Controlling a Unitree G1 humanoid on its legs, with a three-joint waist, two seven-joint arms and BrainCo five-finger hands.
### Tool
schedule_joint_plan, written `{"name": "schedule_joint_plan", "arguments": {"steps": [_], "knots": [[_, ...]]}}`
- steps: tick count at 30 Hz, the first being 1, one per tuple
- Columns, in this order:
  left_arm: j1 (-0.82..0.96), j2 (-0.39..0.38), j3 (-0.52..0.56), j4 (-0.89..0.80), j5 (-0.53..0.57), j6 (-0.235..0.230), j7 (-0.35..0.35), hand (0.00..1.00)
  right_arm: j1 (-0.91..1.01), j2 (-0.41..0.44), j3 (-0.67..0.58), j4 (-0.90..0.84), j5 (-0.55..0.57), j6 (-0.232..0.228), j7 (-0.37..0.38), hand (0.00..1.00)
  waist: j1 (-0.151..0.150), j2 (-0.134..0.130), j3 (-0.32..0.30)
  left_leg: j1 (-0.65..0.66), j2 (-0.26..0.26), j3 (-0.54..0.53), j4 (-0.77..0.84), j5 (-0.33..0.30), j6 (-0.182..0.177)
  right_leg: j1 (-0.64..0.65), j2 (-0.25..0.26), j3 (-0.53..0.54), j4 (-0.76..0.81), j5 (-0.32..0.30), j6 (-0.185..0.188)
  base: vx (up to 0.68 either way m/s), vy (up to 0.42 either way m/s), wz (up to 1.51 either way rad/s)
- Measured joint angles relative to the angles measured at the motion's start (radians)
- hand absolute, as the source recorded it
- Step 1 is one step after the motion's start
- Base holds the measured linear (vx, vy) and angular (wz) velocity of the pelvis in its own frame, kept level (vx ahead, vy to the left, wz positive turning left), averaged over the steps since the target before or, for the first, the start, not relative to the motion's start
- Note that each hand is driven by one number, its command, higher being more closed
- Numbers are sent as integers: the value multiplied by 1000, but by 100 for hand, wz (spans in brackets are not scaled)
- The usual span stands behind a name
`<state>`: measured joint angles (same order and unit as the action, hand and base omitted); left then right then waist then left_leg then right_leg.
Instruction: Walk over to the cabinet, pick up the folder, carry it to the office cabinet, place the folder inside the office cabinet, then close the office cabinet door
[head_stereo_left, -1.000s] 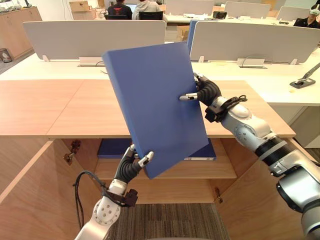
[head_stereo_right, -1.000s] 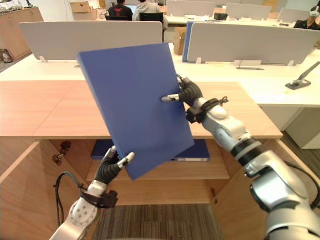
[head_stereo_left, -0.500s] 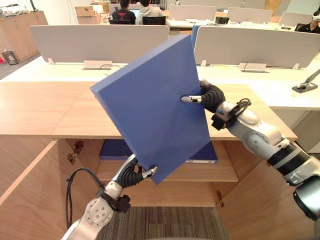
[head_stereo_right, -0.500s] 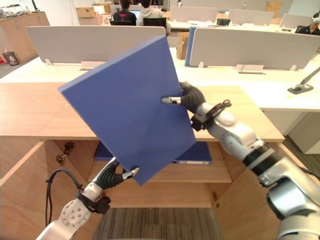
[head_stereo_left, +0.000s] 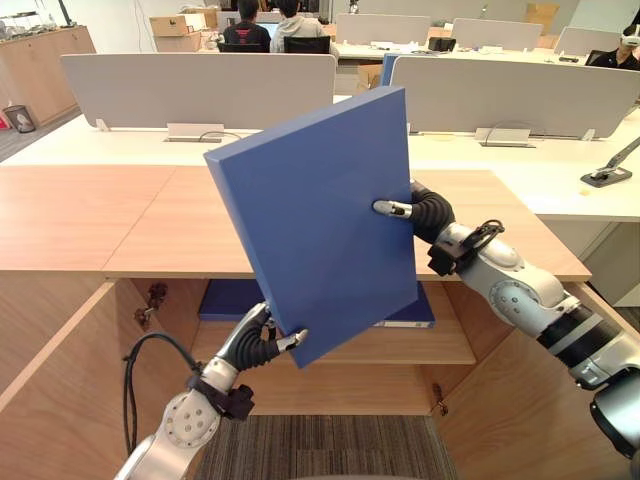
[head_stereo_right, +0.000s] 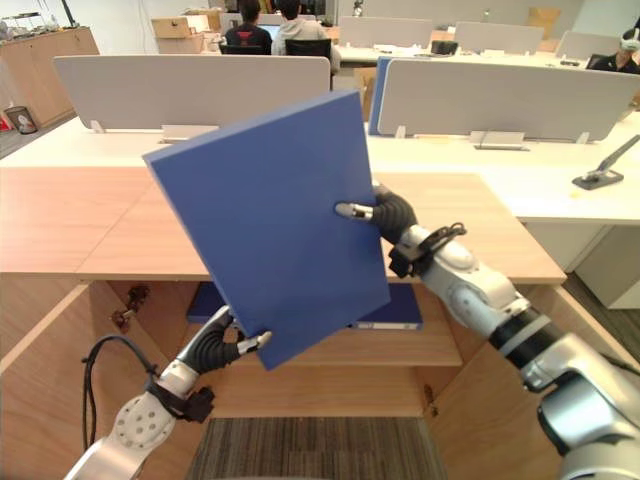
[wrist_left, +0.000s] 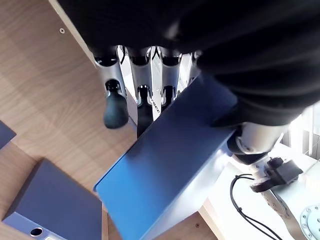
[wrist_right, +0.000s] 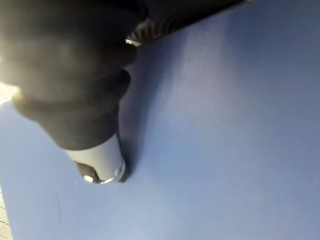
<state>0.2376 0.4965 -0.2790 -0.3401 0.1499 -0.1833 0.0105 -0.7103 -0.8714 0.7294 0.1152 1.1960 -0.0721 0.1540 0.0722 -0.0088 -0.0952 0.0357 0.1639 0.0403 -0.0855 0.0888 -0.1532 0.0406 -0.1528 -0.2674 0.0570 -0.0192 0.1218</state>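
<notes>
I hold a large blue folder (head_stereo_left: 320, 220) up in front of me, leaning a little to the left, above the open wooden cabinet (head_stereo_left: 140, 220). My left hand (head_stereo_left: 255, 345) grips its lower corner, the fingers (wrist_left: 145, 105) behind the cover and the thumb in front. At the folder's right edge my right hand (head_stereo_left: 425, 210) pinches it, with the thumb (wrist_right: 100, 160) pressed on the blue face (wrist_right: 225, 125). A second blue folder (head_stereo_left: 228, 298) lies flat on the cabinet's shelf (head_stereo_left: 445, 345), partly hidden behind the held one.
The cabinet's doors stand open at the left (head_stereo_left: 50, 370) and right (head_stereo_left: 520, 400). Behind it are white desks with grey dividers (head_stereo_left: 200, 85), people seated at the far back (head_stereo_left: 270, 20), and a dark desk tool (head_stereo_left: 608, 172) at the right. Carpet (head_stereo_left: 330, 450) lies below.
The folder has swung from a strong leftward lean back toward upright, still held by both hands. My right hand has shifted slightly rightward and down with it.
</notes>
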Motion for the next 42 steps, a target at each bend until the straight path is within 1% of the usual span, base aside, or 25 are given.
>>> {"name": "schedule_joint_plan", "arguments": {"steps": [1,2,3,4,5,6,8,11,16,22,26,29,31,33,34,35,37,38,40,42], "knots": [[1,-26,46,0,-18,3,9,0,12,1,1,-22,1,2,5,100,0,0,-1,0,0,0,0,0,0,0,0,0,0,0,0,0,0,0],[1,-44,79,0,-91,3,12,0,24,7,5,-43,2,6,23,100,0,0,-2,0,0,0,0,0,0,0,0,0,0,0,0,0,0,0],[2,-52,93,0,-132,3,14,0,33,14,4,-52,7,6,31,100,0,0,-3,0,0,0,0,0,0,0,0,0,0,0,0,0,0,0],[3,-64,101,0,-227,3,14,0,43,31,4,-63,21,5,39,100,-1,0,-5,0,0,0,0,0,0,0,0,0,0,0,0,0,0,0],[5,-81,103,0,-351,1,7,0,55,53,2,-66,30,5,41,100,-1,-1,-6,0,0,0,0,0,0,-1,-1,0,0,0,0,0,0,0],[10,-112,107,1,-459,-9,3,0,79,80,0,-66,41,5,46,100,-1,-4,-8,-1,0,0,0,0,0,-1,-1,0,0,0,0,0,0,0],[37,-184,115,24,-593,-43,1,0,129,135,-16,-65,38,6,47,100,0,-6,-14,-2,0,0,0,0,0,-2,-1,0,-1,0,0,0,0,0],[90,-214,115,56,-663,-48,-23,0,163,167,-27,-65,1,33,49,100,0,-6,-21,-10,0,-1,0,1,1,-10,-1,0,-1,0,0,0,0,0],[124,-266,144,97,-708,-54,-37,0,203,205,-31,-62,-14,51,50,100,-1,-5,-28,-17,0,-3,0,2,1,-17,-1,-1,-1,0,0,0,0,0],[141,-316,184,129,-710,-61,-47,0,226,254,-35,-38,-41,59,53,100,-2,-5,-28,-16,0,-4,-1,3,2,-17,-2,-1,-1,0,0,0,0,0],[150,-339,204,159,-714,-60,-52,0,237,265,-35,-32,-45,83,53,100,-3,-5,-26,-17,-1,-5,-1,3,2,-17,-2,-2,-1,0,1,0,0,0],[150,-363,221,189,-713,-60,-59,0,257,271,-54,-31,-56,85,60,100,-2,-5,-25,-17,-1,-6,-1,3,2,-17,-2,-3,-2,0,1,0,0,0],[148,-386,233,221,-714,-60,-61,0,303,291,-124,-32,-90,91,79,100,-2,-6,-21,-18,-2,-7,-1,3,2,-17,-3,-3,-2,0,1,0,0,0],[148,-410,268,257,-714,-59,-72,0,335,299,-182,-32,-99,92,90,100,-3,-5,-13,-18,-3,-7,-1,3,2,-17,-4,-4,-2,0,1,0,0,0],[144,-424,303,296,-725,-57,-77,0,352,304,-235,-33,-103,92,96,100,-4,-4,-7,-18,-3,-8,-1,3,2,-17,-4,-4,-1,0,1,0,0,0],[139,-438,381,392,-756,-37,-73,0,361,313,-314,-47,-63,88,147,100,-9,0,4,-19,-3,-8,-1,3,2,-18,-4,-5,-2,0,1,0,0,0],[146,-442,454,499,-787,-14,-62,0,361,325,-382,-93,-41,63,170,100,-26,1,6,-23,-3,-7,-1,3,2,-21,-4,-6,-4,0,1,0,0,0],[150,-447,498,576,-805,-4,-55,0,361,329,-431,-117,-34,33,182,100,-28,-1,6,-24,-3,-7,-1,2,3,-20,-3,-6,-8,0,1,31,13,2],[148,-448,536,670,-828,1,-45,0,361,330,-489,-125,-34,2,191,100,-27,-6,4,-33,-3,-17,-1,2,3,-20,-3,-14,-12,0,1,29,15,13],[145,-454,561,757,-859,2,-37,0,361,332,-512,-120,-34,-5,190,100,-25,-8,5,-35,-2,-24,0,2,3,-16,-2,-22,-15,0,1,12,9,12]]}}
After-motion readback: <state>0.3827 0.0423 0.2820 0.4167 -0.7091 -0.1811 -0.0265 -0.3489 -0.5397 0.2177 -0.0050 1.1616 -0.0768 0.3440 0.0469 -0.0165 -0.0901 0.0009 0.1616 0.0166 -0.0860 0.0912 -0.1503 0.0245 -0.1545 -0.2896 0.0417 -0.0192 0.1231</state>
